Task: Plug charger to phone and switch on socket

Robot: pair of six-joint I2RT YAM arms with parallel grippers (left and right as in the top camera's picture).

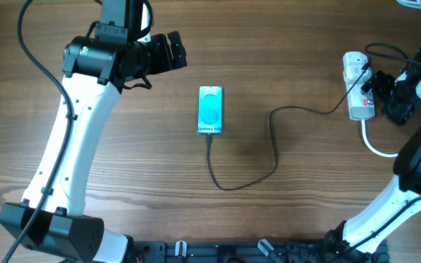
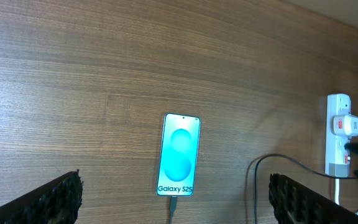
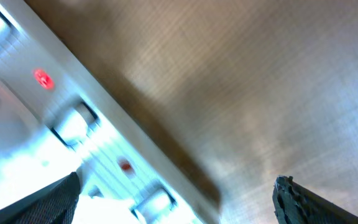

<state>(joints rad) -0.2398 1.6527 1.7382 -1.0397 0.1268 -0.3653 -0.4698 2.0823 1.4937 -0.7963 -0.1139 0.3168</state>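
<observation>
Left of the phone (image 1: 210, 109) we see the left arm (image 1: 71, 153) slanting across the surface (image 1: 305, 44). The left fingers (image 2: 48, 199) stand spread wide, up and to the left of the phone, pinching nothing. A strip of bare wood lies open between them and the phone.

The phone lies flat with its cyan screen up and its lettered end toward the near edge, where a black frame (image 1: 232, 254) runs along the surface. The wood around the phone is bare except at that lettered end. There the charger (image 1: 272, 146) touches it with its tip; we cannot tell how deep the tip sits. The thin black cable loops toward the near edge, swings right of the phone, rises and runs on to the socket (image 1: 357, 88). Open room lies between the phone and that rise.

The socket lies well right of the phone. It carries a white plug (image 2: 347, 124), and a thick white cable (image 1: 371, 145) curls from its near end. Farther right again, the right fingers (image 3: 316, 202) are spread wide beside the socket, holding nothing. Their blurred wrist view shows the white strip and its red marks.

The surface is brown wood grain. In the left wrist view it ends in a dark edge beyond the socket.
</observation>
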